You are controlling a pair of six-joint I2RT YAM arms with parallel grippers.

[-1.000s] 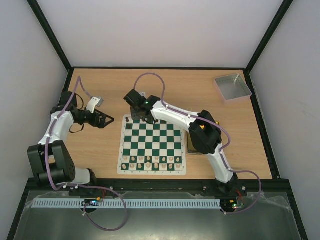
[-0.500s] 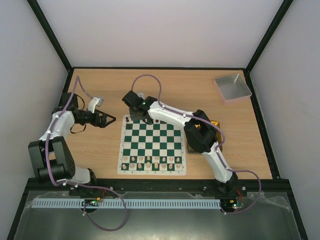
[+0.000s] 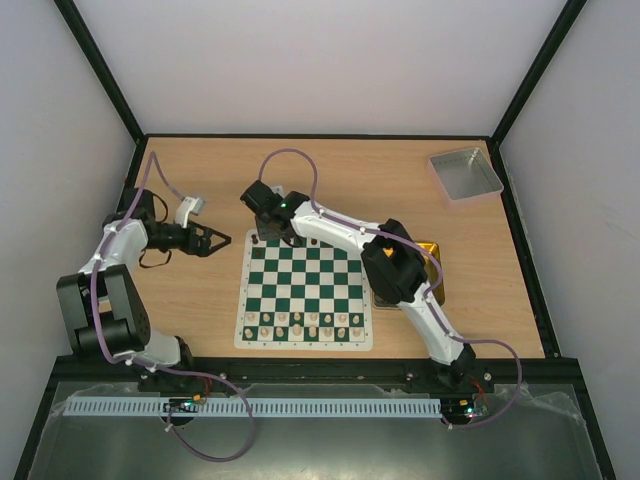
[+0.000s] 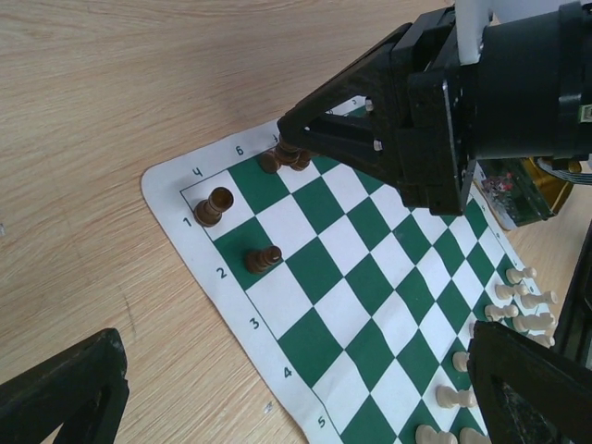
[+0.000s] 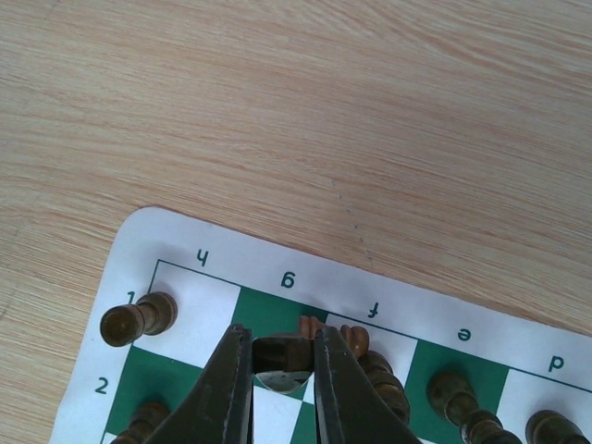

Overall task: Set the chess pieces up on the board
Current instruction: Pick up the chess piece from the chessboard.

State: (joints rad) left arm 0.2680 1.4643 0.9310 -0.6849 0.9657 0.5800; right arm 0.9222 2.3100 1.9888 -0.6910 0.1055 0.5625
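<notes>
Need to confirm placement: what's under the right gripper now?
A dark chess piece pinched in the right gripper, over the board's g-column edge square. Its base, and whether it touches the square, is covered.

The board [image 5: 242, 252] has coordinates printed on its white border. Letters h, g, f, e, d run along the far edge and appear upside down in the right wrist view. Digits 1 to 5 run down the left edge.

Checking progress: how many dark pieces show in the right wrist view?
6 dark pieces: h1, h2, one in the right gripper at g1, f1, e1, d1; others possibly hidden.
</notes>
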